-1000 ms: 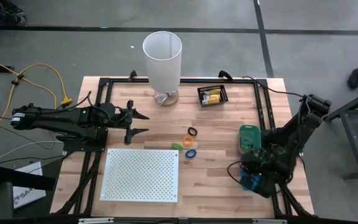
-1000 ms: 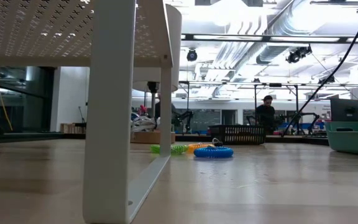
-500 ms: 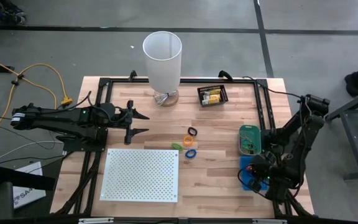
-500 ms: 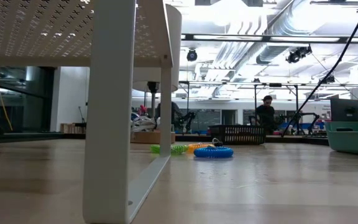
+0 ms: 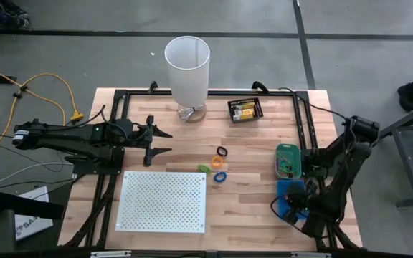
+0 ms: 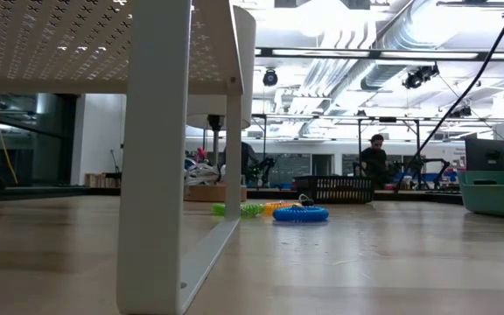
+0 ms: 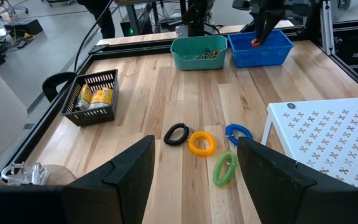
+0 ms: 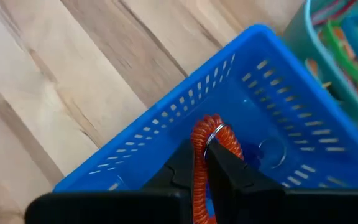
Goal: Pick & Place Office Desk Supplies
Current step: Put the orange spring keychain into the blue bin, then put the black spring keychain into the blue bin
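Four coiled loops lie on the table's middle: black (image 5: 221, 152), orange (image 5: 216, 159), green (image 5: 204, 168) and blue (image 5: 221, 176). In the left wrist view they are black (image 7: 176, 133), orange (image 7: 201, 142), blue (image 7: 237, 131) and green (image 7: 224, 168). Yellow packets sit in a black basket (image 5: 244, 110). My right gripper (image 8: 204, 151) is shut on an orange-red coiled loop (image 8: 207, 140) inside the blue basket (image 8: 263, 99), near the table's right near corner (image 5: 287, 199). My left gripper (image 5: 165, 142) is open and waits at the table's left. My right gripper pinches the orange-red coiled loop between its two fingers (image 8: 224, 160), coming from above and pointing down into the blue basket. The coil runs along the fingers. Its end with a small metal ring (image 8: 215, 129) sticks out past the fingertips, above the basket's floor. Whether it touches the floor cannot be told.
A teal bin (image 5: 287, 159) holding coloured bands stands right beside the blue basket, on its far side. A white perforated board (image 5: 163, 201) on legs covers the near middle. A tall white cylinder (image 5: 187, 68) stands at the far edge. Bare wood lies between the loops and the bins.
My right arm has swung a little toward the table's near edge, with its gripper staying over the blue basket and shut on the orange-red loop. The loops on the table have not moved.
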Tool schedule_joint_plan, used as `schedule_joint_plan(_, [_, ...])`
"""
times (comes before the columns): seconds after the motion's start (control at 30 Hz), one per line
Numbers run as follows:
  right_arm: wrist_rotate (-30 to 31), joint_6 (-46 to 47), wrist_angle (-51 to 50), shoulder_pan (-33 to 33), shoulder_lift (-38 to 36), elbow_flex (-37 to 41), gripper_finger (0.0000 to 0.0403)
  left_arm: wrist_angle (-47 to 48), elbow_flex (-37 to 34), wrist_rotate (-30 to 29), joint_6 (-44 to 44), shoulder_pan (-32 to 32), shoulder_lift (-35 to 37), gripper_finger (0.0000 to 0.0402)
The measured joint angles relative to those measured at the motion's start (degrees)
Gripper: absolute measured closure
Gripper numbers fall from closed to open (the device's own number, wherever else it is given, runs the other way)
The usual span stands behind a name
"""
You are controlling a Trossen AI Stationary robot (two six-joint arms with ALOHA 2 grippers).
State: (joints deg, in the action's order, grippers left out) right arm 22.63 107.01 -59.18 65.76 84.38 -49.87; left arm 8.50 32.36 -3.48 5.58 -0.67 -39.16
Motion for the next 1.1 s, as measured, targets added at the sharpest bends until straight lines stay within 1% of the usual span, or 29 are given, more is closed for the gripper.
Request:
schedule_joint_plan(0.2, [-1.79, 2.70, 2.40, 0.00, 4.00, 0.00, 0.0385, 0.01, 0.00, -0.01, 0.00, -0.02, 0.00, 0.0181])
schedule_joint_plan(0.43, [-1.87, 3.65, 4.12, 0.00, 5.16, 0.00, 0.0383, 0.00, 0.00, 0.00, 0.00, 0.00, 0.00, 0.0181])
schedule_joint_plan(0.83, [-1.84, 4.30, 3.94, 0.00, 5.16, 0.00, 0.0325, 0.01, 0.00, 0.01, 0.00, 0.00, 0.00, 0.0181])
schedule_joint_plan(0.97, [-1.84, 4.32, 3.95, 0.00, 5.16, 0.00, 0.0317, 0.00, 0.00, 0.00, 0.00, -0.02, 0.00, 0.0181])
schedule_joint_plan(1.1, [-1.84, 4.32, 3.96, 0.00, 5.16, 0.00, 0.0317, 0.01, 0.00, 0.01, 0.00, 0.00, 0.00, 0.0181])
